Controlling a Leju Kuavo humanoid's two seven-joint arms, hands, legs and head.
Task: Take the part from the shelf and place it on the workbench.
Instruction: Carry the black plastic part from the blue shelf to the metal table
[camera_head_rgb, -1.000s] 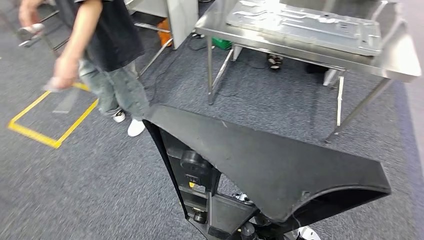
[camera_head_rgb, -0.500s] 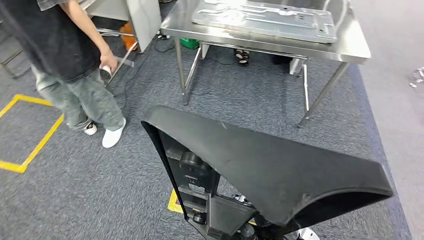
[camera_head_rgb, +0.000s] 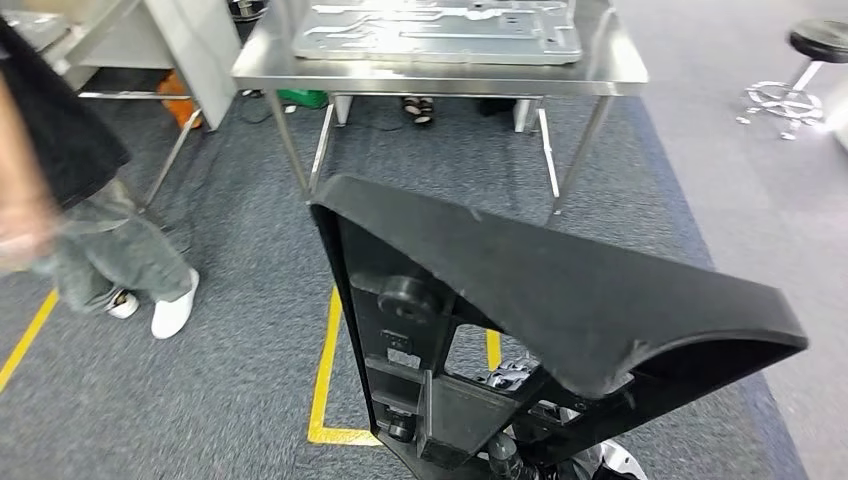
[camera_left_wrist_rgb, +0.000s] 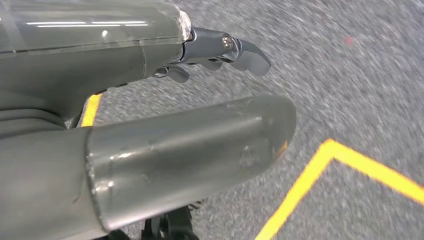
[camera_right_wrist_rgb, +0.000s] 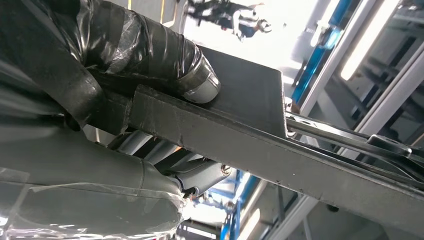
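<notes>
Right hand (camera_right_wrist_rgb: 150, 130) clamped on the black part (camera_head_rgb: 560, 300), thumb on one face, fingers (camera_right_wrist_rgb: 195, 172) beneath; part carried low in front, short of the steel tabletop (camera_head_rgb: 620, 70) bearing a metal plate (camera_head_rgb: 440, 30). Left hand (camera_left_wrist_rgb: 150, 100) empty, fingers (camera_left_wrist_rgb: 240, 50) apart, over grey carpet (camera_left_wrist_rgb: 350, 90).

From my head the room is evenly and brightly lit from above; the steel workbench (camera_head_rgb: 610, 70) shines with pale glare along its top, and the person (camera_head_rgb: 60, 210) at the left edge is smeared by motion blur. Below my left hand (camera_left_wrist_rgb: 150, 125) the carpet (camera_left_wrist_rgb: 350, 75) streaks with blur. Past my right hand (camera_right_wrist_rgb: 125, 100), ceiling lights (camera_right_wrist_rgb: 370, 45) blow out white, leaving the black part's edges still clear.
</notes>
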